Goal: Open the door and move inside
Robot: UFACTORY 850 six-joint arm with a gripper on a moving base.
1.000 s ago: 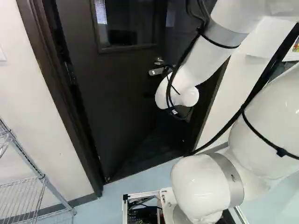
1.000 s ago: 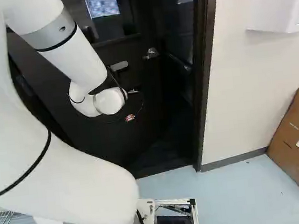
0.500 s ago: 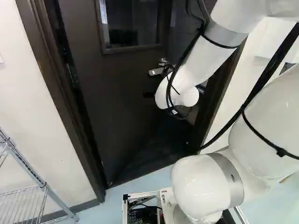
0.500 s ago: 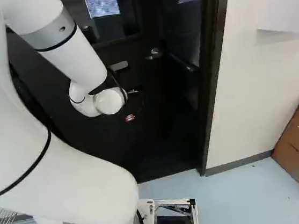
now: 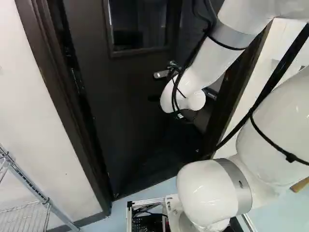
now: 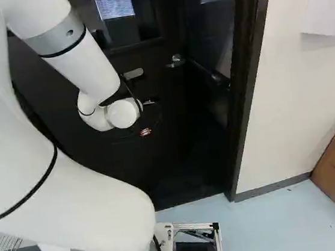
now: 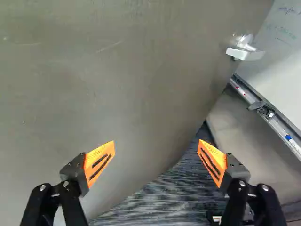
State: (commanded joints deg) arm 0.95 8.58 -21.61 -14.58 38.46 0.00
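Wrist view: jaws wide apart, partly open door (image 7: 122,84) ahead

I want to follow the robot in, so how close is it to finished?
The door is already partly open: dark carpet shows past its edge. Now the open claw faces the door, gripping nothing, perhaps to push it. The base is outside on the blue floor, so rolling in is left, probably after opening the door wider.
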